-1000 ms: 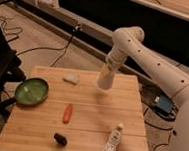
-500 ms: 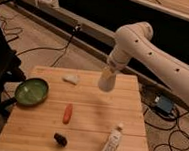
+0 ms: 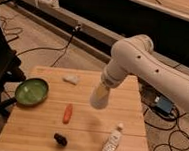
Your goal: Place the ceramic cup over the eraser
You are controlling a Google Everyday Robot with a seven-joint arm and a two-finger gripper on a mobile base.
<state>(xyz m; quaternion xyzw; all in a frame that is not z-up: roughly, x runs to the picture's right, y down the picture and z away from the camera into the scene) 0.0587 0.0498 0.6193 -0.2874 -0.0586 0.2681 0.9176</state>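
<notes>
Cables trail over the floor around a wooden counter (image 3: 35, 129), and the hand (image 3: 103, 90) hangs above it, clenched on the tilted ceramic cup (image 3: 98, 99). The eraser (image 3: 60, 139) lies by the near edge. From the eraser, the cup is well apart, farther back and to the right in view.

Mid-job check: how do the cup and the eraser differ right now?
Colour: the cup is white, the eraser blackish. Size: the cup is clearly bigger than the eraser. State: the cup hangs slightly tilted in the air, gripped by the shut claw above the table, while the eraser lies free on it near the front edge. Both are small and plain.
</notes>
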